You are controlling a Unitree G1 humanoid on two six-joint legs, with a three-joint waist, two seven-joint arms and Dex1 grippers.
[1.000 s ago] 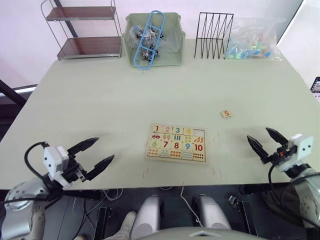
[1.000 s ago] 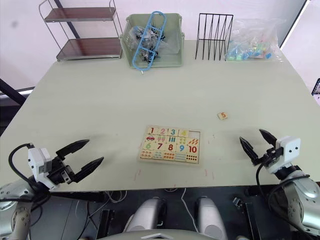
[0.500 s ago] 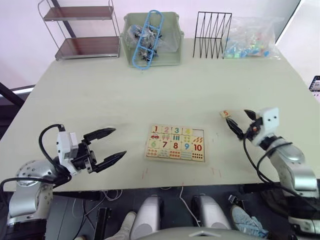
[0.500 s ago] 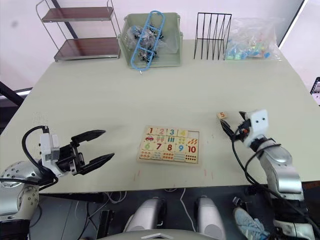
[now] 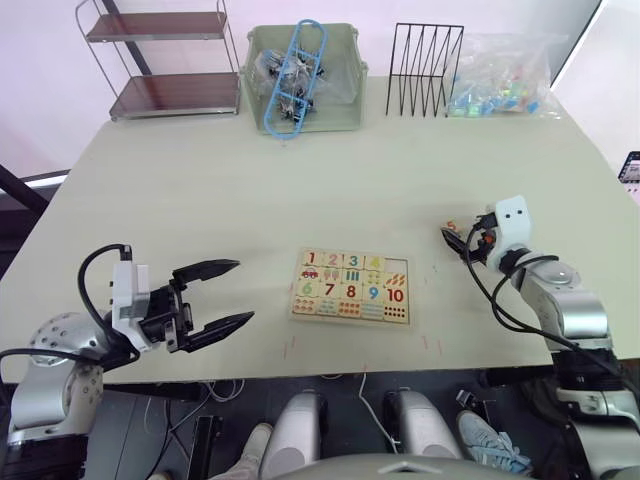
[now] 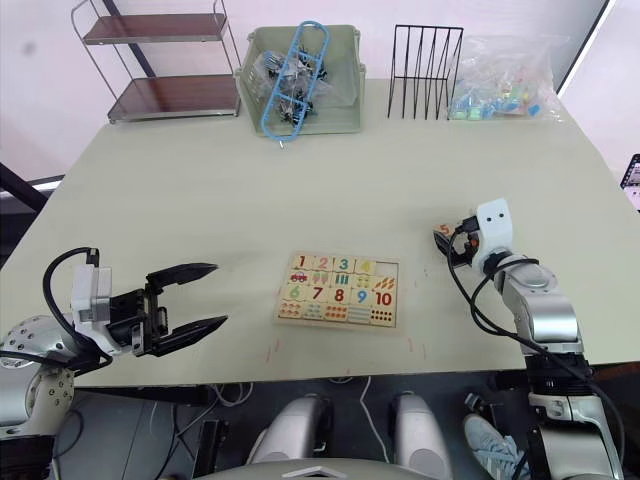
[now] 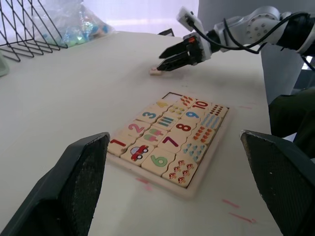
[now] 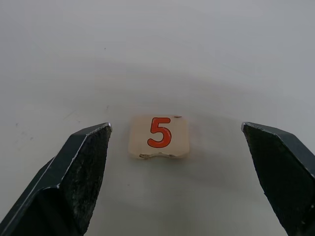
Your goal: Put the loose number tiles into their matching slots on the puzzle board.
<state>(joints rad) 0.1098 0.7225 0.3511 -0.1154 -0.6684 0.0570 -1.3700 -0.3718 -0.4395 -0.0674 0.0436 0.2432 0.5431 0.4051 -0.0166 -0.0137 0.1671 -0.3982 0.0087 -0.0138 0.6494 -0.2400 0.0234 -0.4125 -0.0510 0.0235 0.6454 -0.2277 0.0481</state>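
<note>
The puzzle board lies flat at the table's middle front, its rows filled with coloured digits and pictures. One slot at the right end of the top row is empty. A loose number tile with a red 5 lies on the bare table right of the board. My right gripper is open, one finger on each side of the tile without touching it. It hangs low over the table. My left gripper is open and empty, left of the board.
Along the far edge stand a two-tier wire shelf, a green bin holding a blue plastic piece and bags, a black wire rack and a clear bag of coloured pieces. Faint red marks dot the table near the board.
My right gripper has moved from the table's front right edge forward to the 5 tile and now straddles it. My left gripper has shifted a little toward the board.
</note>
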